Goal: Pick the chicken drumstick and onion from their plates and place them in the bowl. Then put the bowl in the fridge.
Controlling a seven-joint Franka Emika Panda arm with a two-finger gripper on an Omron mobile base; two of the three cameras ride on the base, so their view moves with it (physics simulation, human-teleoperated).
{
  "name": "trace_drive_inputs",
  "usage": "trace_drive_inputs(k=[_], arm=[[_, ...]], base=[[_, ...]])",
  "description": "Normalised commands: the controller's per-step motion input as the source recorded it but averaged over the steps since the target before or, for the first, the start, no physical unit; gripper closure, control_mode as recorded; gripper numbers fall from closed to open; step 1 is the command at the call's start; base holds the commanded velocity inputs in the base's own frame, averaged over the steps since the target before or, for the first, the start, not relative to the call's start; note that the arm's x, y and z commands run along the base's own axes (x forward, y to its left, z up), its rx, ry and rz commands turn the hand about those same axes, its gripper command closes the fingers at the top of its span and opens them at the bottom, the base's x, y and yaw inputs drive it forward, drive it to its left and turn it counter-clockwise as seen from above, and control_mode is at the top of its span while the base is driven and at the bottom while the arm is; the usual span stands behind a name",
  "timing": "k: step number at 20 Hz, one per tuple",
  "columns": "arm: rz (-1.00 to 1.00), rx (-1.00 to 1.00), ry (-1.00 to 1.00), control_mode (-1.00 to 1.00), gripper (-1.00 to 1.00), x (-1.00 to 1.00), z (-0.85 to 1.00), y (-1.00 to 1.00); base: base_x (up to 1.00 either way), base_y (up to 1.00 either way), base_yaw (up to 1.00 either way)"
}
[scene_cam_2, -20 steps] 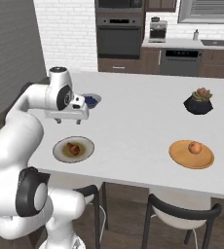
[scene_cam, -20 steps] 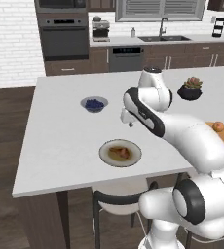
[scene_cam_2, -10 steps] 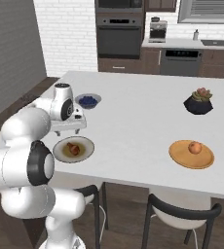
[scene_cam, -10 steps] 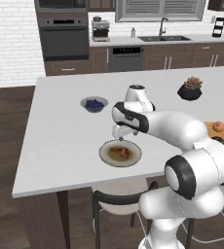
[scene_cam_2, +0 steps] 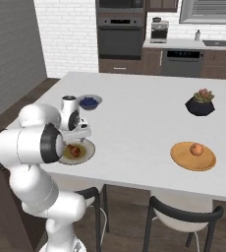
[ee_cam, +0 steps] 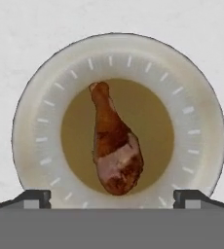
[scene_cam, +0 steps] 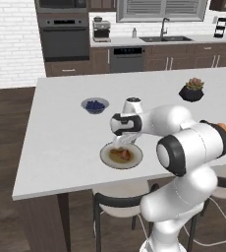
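Gripper (ee_cam: 112, 197): my jaws were spread wide above the chicken drumstick (ee_cam: 115, 146).
Risk: a lumpy drumstick could roll free.

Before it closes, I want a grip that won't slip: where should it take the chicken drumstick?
Take the chicken drumstick across its thick meaty end, coming straight down from above. It lies flat in the cream-rimmed plate, thin bone end pointing away, and the open gripper already hangs over it with a fingertip on either side.
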Motion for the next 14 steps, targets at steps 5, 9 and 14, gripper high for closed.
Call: trace_drive_inputs(k=[5, 9, 14], arm=[[0.04, -0.08, 0.00, -1.00, -1.00, 0.04, -0.65, 0.05], [0.02, -0.03, 0.00, -1.00, -1.00, 0.00, -0.40, 0.03], [0.02, 0.00, 0.00, -1.00, -1.00, 0.01, -0.15, 0.00]], base=[[0.00, 0.00, 0.00], [0.00, 0.00, 0.00], [0.00, 0.00, 0.00]])
